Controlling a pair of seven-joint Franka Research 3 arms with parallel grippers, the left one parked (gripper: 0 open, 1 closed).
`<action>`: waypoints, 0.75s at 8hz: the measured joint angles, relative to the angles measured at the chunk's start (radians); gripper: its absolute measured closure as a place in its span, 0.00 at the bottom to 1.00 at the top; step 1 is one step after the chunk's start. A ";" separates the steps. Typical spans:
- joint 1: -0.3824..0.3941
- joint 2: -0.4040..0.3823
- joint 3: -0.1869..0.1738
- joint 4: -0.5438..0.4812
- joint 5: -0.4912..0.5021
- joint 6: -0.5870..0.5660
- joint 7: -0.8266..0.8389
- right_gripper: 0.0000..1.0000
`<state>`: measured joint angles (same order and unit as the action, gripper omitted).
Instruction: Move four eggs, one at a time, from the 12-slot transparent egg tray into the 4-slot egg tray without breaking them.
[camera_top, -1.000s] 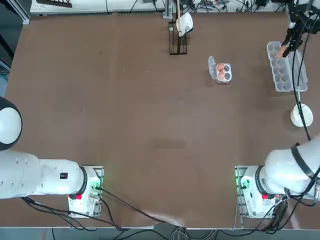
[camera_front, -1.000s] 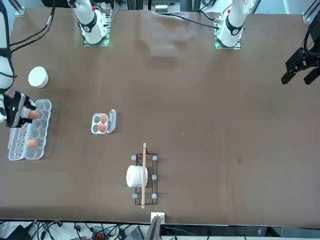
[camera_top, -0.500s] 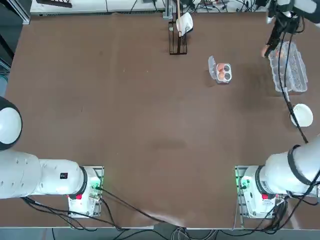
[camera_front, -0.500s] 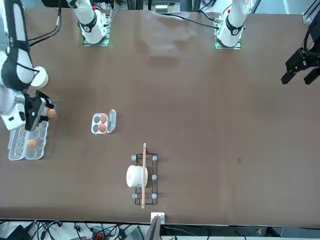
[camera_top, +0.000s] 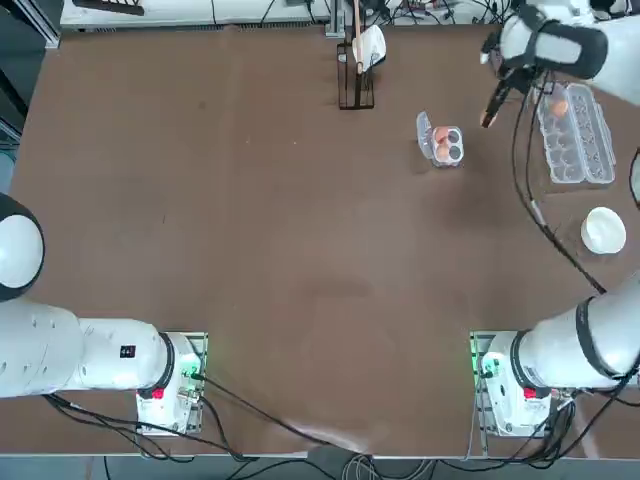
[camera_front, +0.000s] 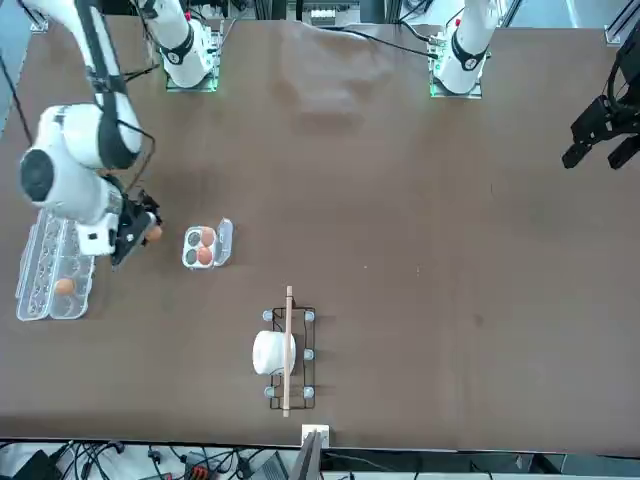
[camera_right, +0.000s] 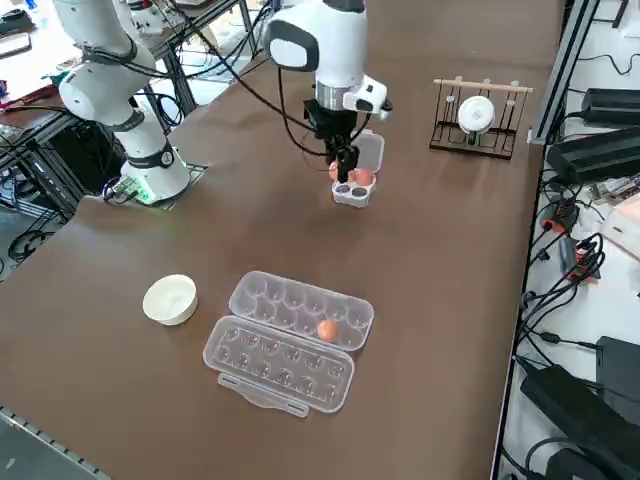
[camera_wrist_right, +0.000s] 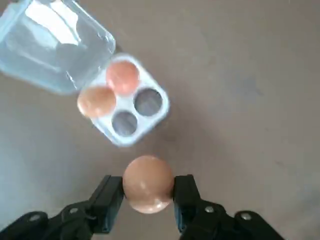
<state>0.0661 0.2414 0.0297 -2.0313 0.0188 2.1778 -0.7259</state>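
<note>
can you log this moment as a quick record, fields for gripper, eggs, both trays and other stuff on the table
right gripper: shut on an egg, in the air just short of the 4-slot tray
4-slot tray: lid open, two eggs in adjacent cups, two cups empty
12-slot tray: lid open, one egg left
eggs seen: four
other items: white bowl beside the 12-slot tray; wire rack at the far edge

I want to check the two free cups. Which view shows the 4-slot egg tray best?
The right wrist view: the 4-slot egg tray is large, with two eggs and two bare cups plain. In the top, front and right side views it is small, and the cups are hard to count.
</note>
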 joint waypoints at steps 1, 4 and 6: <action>0.041 0.000 0.000 -0.026 0.000 0.039 0.060 0.41; 0.086 0.001 -0.001 -0.111 0.000 0.202 0.112 0.42; 0.085 0.013 -0.008 -0.173 0.000 0.296 0.112 0.42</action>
<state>0.1510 0.2547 0.0216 -2.2040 0.0187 2.4743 -0.6138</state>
